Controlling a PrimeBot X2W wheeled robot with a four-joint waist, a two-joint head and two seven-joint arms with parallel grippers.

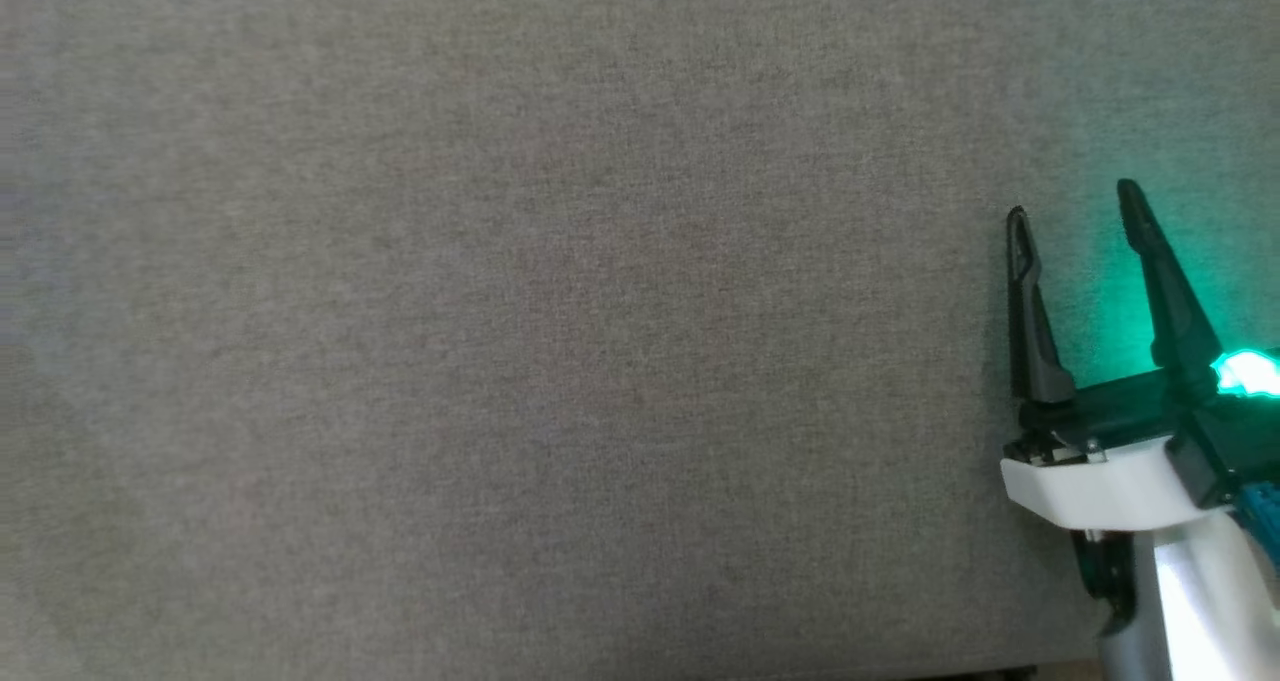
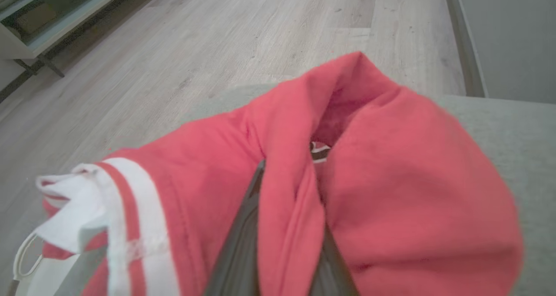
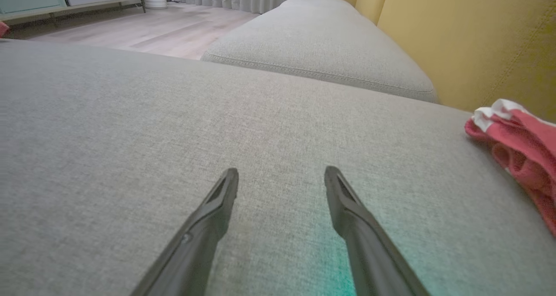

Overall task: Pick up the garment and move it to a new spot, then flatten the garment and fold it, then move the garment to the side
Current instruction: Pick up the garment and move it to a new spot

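Red garment [image 2: 391,178] buries left gripper [image 2: 289,167] tips — probably pinching a fold.

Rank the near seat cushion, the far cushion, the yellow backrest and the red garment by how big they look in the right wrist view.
1. Near seat cushion, by far.
2. Yellow backrest and far cushion: too alike to rank.
3. Red garment, cut off at the edge.

Grey couch seat [image 1: 500,311], a second grey cushion [image 3: 321,39] by yellow backrest [image 3: 469,39], wood floor [image 2: 217,39]
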